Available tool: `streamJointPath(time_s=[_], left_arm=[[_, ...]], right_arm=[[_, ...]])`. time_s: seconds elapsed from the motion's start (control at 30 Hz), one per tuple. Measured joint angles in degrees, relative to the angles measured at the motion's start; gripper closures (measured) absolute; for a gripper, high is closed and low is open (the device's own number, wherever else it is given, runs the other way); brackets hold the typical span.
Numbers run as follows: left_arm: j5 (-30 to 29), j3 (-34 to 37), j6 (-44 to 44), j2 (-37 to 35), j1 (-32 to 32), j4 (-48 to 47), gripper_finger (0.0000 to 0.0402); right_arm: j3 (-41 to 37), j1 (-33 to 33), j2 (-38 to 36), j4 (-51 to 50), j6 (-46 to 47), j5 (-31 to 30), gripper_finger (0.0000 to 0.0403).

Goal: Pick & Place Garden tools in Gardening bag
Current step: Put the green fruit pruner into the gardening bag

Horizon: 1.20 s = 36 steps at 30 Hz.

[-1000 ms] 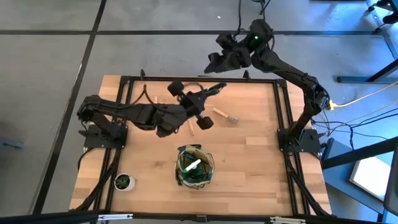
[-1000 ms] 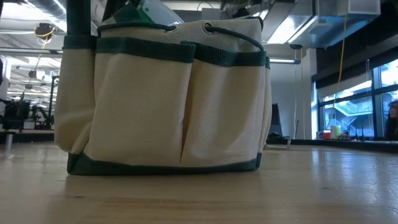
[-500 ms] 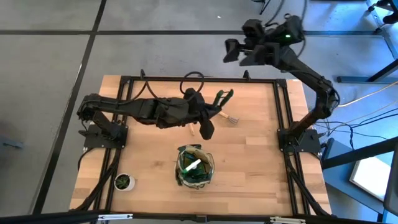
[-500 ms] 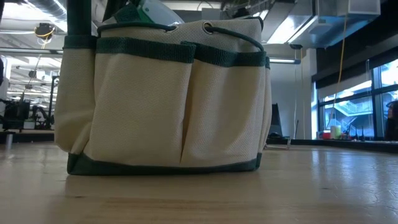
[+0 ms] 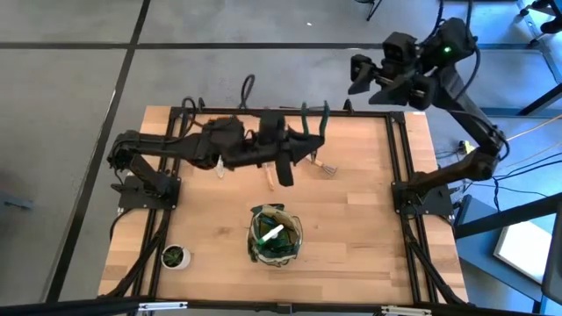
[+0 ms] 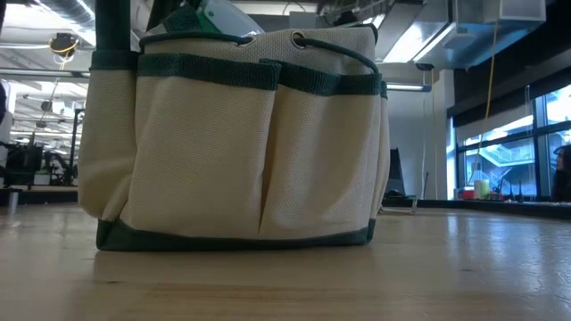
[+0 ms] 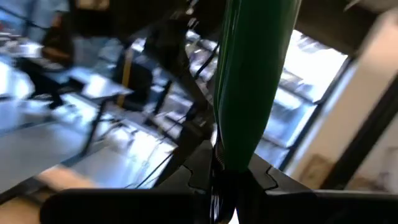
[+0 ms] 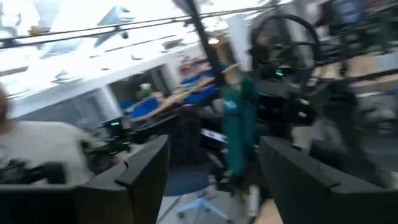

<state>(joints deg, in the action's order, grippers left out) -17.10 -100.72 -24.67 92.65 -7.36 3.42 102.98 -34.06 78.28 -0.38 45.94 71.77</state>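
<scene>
The khaki and green gardening bag stands at the table's near middle and fills the low view. A green spray bottle with a white trigger is inside it. My left gripper is over the far middle of the table, shut on green-handled pruning shears. A wooden-handled fork and another wooden handle lie flat on the table beside it. My right gripper is open and empty, raised beyond the table's far right corner. My left gripper pinches the shears between its two fingers at the lower end of the green handles. The handles stick out past the fingertips toward the table's far edge. The fingers hide the blades and the exact place of contact.
A small potted plant stands at the near left corner. A dark frame rail runs along the table's far edge, just below the shears. Bare wood lies to the right of the bag.
My left gripper has turned about at the wrist and risen a little with the shears, whose handles now point at the far edge. My right arm has swung to the right, away from the table's middle, staying raised.
</scene>
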Motion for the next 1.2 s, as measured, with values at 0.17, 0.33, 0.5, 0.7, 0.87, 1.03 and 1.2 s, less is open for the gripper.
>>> streamJointPath(time_s=[0.17, 0.33, 0.5, 0.7, 0.87, 1.03, 1.2], left_arm=[[11.4, 0.01, -4.97, 2.6, 3.63, 6.82, 0.0372], [14.84, 0.05, -8.65, 4.4, 5.94, 11.06, 0.0372], [13.87, 0.03, -8.83, 4.47, 6.9, 10.07, 0.0372], [15.5, 0.03, -10.45, 4.47, 7.63, 10.0, 0.0372], [15.34, 0.03, -10.61, 5.21, 7.91, 9.43, 0.0372], [15.26, 0.03, -10.27, 5.15, 8.0, 8.79, 0.0372], [15.13, 0.03, -10.17, 5.13, 7.98, 8.52, 0.0372]], right_arm=[[0.0, 1.55, -2.48, -18.97, -15.75, -8.8, 0.0166], [0.0, 5.77, -4.04, -29.18, -24.33, -18.69, 0.0166], [-0.02, 8.91, -6.06, -30.29, -26.05, -24.7, 0.0166], [0.0, 13.14, -7.81, -30.66, -27.35, -33.57, 0.0166], [0.0, 17.92, -7.43, -31.86, -28.4, -42.13, 0.0166], [-0.04, 22.18, -7.06, -32.74, -29.45, -52.24, 0.0166], [-0.04, 24.89, -6.89, -31.9, -30.97, -57.26, 0.0167]])
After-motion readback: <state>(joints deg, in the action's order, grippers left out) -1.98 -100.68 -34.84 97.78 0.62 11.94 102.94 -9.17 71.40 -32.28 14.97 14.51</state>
